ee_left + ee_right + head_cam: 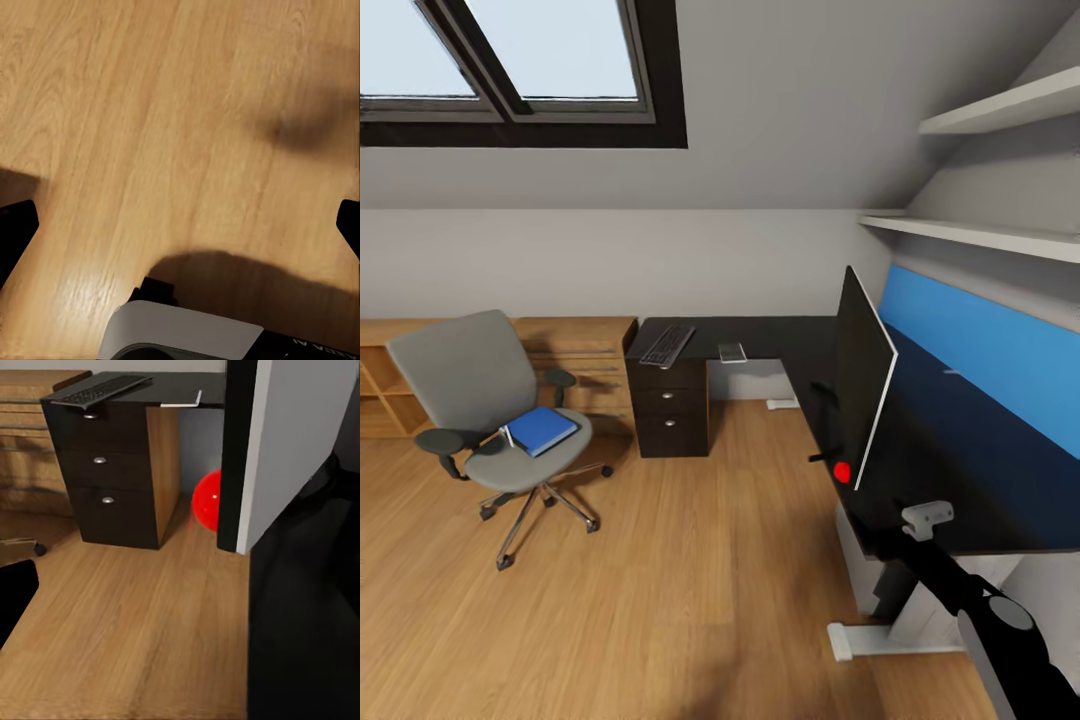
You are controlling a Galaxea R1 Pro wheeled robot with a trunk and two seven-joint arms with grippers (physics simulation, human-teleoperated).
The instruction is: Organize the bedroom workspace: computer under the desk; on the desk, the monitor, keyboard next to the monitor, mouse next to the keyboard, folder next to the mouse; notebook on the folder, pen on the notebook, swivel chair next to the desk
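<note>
Head view, lower left: blue folder (542, 429) on the swivel chair (490, 400). Right wrist view: keyboard (101, 390) on the tabletop (150, 386), monitor (289, 450) cut off. Left gripper's jaws: wide open.

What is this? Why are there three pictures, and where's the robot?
It's a pretend room inside a computer, seen by a robot's cameras. The big picture comes from its head: that black arm ends in the right gripper, its pinching hand, holding nothing I can see. The other two pictures come from cameras on its wrists. One looks down at the wooden floor. On the black desk sit a keyboard and a monitor, seen almost edge-on. A blue folder lies on the swivel chair.
</note>
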